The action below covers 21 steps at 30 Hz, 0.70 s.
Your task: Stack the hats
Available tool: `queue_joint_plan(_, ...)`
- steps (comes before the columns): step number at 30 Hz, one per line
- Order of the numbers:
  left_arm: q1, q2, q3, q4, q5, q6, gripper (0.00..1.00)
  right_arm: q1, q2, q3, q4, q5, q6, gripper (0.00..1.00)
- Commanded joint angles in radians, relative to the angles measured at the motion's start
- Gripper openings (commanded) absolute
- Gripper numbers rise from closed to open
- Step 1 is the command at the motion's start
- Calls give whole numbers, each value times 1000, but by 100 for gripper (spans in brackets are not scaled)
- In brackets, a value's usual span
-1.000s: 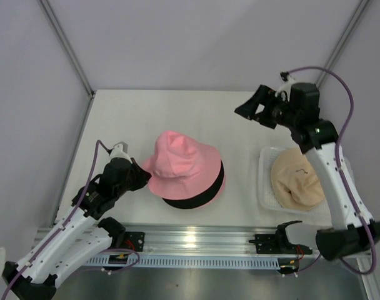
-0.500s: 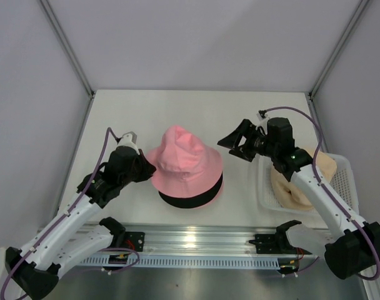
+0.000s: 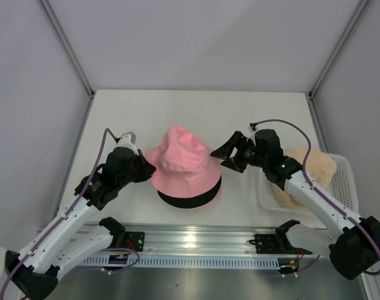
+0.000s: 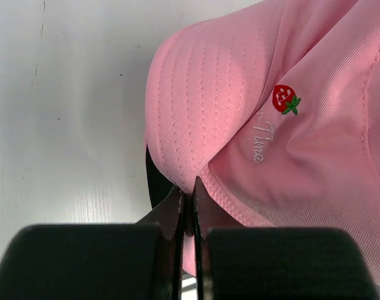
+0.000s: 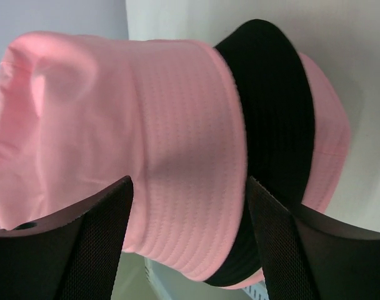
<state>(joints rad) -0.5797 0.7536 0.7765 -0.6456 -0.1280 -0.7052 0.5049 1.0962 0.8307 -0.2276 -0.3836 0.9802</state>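
The pink hat point(image 3: 184, 162) sits on top of the black hat point(image 3: 190, 199) near the table's middle; the black brim and a pink brim under it show below it. My left gripper point(image 3: 144, 169) is shut on the pink hat's left brim point(image 4: 177, 169). My right gripper point(image 3: 226, 155) is open at the pink hat's right brim point(image 5: 190, 187), its fingers point(image 5: 96, 244) on either side of the brim, with the black hat point(image 5: 277, 125) behind. The beige hat point(image 3: 305, 178) lies in the white basket point(image 3: 349, 175) on the right, partly hidden by my right arm.
The white perforated basket stands at the table's right edge. A metal rail point(image 3: 196, 240) runs along the near edge. Grey curtain walls point(image 3: 196, 44) close the back and sides.
My right arm has swung down and left from high at the back to the pink hat's right brim. My left gripper has stayed shut on the left brim. The pink hat shifted slightly.
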Motion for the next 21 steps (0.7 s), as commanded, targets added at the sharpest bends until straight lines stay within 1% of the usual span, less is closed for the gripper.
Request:
queue_joint_plan(1, -11, -10, 29, 34, 22, 15, 1, 1, -36, -41, 17, 64, 41, 76)
queue_joint_plan(2, -11, -10, 17, 37, 22, 12, 1, 1, -41, -48, 14, 66, 44, 76)
queue_joint_plan(6, -17, -14, 3, 47, 24, 0, 1, 1, -59, -31, -90, 129, -4, 76)
queue_joint_plan(8, -19, -14, -2, 50, 22, 1, 1, -2, -84, -45, -85, 134, -3, 76)
queue_joint_plan(11, -17, -11, 1, 54, 21, 4, 1, 0, -90, -85, -10, 104, 40, 74)
queue_joint_plan(12, -19, -11, 1, 55, 21, -2, 1, 4, -87, -97, 22, 94, 52, 72)
queue_joint_plan(15, -25, -10, 0, 70, 27, -16, 1, 9, -64, -156, 149, 60, 93, 67)
queue_joint_plan(18, -32, -5, 0, 78, 21, -20, 1, 18, -38, -196, 215, 45, 138, 64)
queue_joint_plan(21, -37, -3, -6, 77, 22, -27, 1, 35, -30, -202, 254, 64, 144, 60)
